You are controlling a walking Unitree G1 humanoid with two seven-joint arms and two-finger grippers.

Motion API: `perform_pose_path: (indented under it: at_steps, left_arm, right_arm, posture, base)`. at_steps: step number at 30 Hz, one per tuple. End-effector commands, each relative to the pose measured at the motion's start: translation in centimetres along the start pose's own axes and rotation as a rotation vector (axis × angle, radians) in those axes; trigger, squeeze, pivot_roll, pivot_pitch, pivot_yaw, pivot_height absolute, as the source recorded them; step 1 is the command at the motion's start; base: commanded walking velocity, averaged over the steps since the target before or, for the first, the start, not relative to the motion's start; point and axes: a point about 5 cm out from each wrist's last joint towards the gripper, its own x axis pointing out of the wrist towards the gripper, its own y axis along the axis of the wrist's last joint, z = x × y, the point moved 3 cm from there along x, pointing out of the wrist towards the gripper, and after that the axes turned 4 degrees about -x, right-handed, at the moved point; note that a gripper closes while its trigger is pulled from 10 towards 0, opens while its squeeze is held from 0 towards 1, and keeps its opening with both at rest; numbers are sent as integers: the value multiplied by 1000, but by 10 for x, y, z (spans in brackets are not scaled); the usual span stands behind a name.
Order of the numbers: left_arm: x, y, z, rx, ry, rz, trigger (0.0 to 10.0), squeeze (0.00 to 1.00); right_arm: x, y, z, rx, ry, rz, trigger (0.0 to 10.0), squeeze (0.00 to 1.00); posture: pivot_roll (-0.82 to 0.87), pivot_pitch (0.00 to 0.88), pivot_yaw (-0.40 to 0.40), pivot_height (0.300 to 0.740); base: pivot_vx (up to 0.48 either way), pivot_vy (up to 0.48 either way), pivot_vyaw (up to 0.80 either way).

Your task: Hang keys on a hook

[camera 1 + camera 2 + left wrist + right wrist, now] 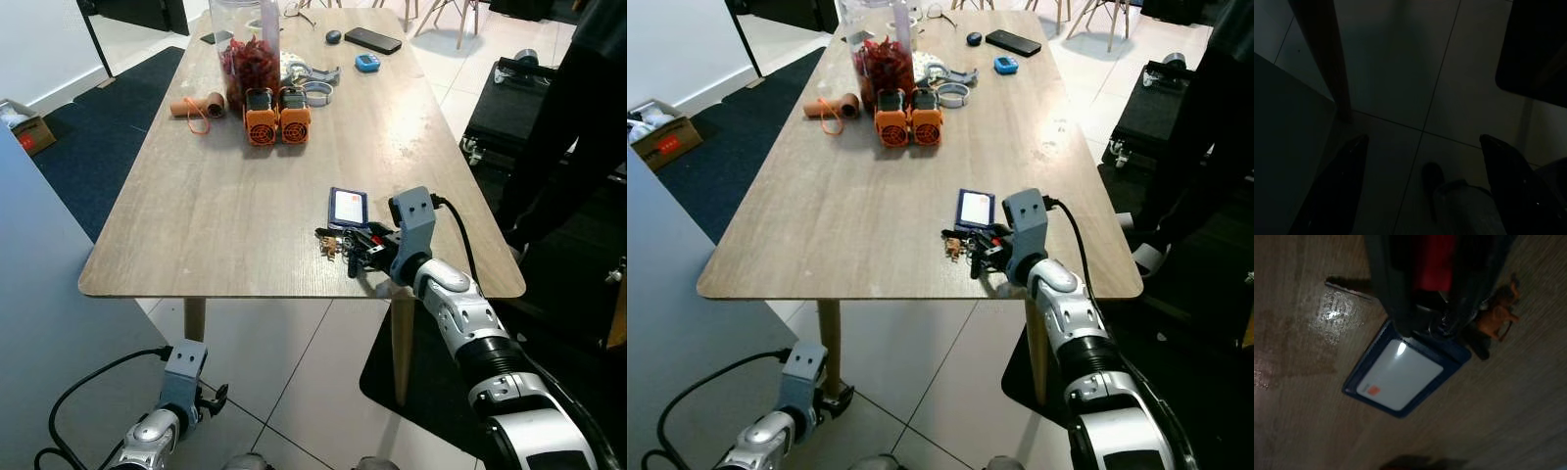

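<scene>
Right gripper (361,247) down at near edge of tabletop (216,215), jaws nearly closed around key bunch (965,244); bunch resting on the wood, pinned between the black fingers (1388,289). From right wrist view: red fob showing in the gap between the jaws, metal ring just past the tips, small brown horse charm (1498,316) lying beyond and to one side of the tips. Blue card holder (348,207) flat on the wood immediately ahead of the jaws, touching the ring end of the bunch; white card face with small orange mark.

Farther ahead of the jaws, well apart: two orange devices (277,120) side by side, jar of red contents (250,54) right behind them, cardboard tube (199,104) with orange loop beside those, tape rolls (315,90), blue fob (367,63), black phone (372,40) at far end.

Left gripper (1420,191) hanging low below tabletop level, jaws wide apart, nothing between them; dim tiled floor (1400,73) and a table leg (1322,54) beyond.

Person in dark clothing (578,117) standing off the right side of the tabletop.
</scene>
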Motion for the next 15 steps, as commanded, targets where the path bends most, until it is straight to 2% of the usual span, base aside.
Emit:
perform_pose_path:
  at_steps: [1,10,12,13,15]
  left_arm:
    - [-3,-7,-1,25,-5,-26,10000,0]
    - [-2,-7,0,40,-10,-30,10000,0]
    - [-2,-6,0,41,-11,-26,10000,0]
    - [-2,-6,0,41,-11,-26,10000,0]
    - [-2,-5,0,40,-11,-21,10000,0]
  right_arm:
    - [-6,-23,0,15,-5,-90,0,0]
    - [-8,-17,10,16,-52,-57,0,0]
    - [-9,-1,22,65,-122,38,0,0]
    - [-9,-1,22,65,-122,38,0,0]
    - [-13,16,35,123,-183,141,0,0]
  posture:
    - [39,103,6,740]
    - [40,92,5,740]
    - [41,87,4,740]
    - [41,87,4,740]
    - [41,83,3,740]
  base:
    - [0,0,0]
    - [0,0,0]
    - [0,0,0]
    - [0,0,0]
    - [0,0,0]
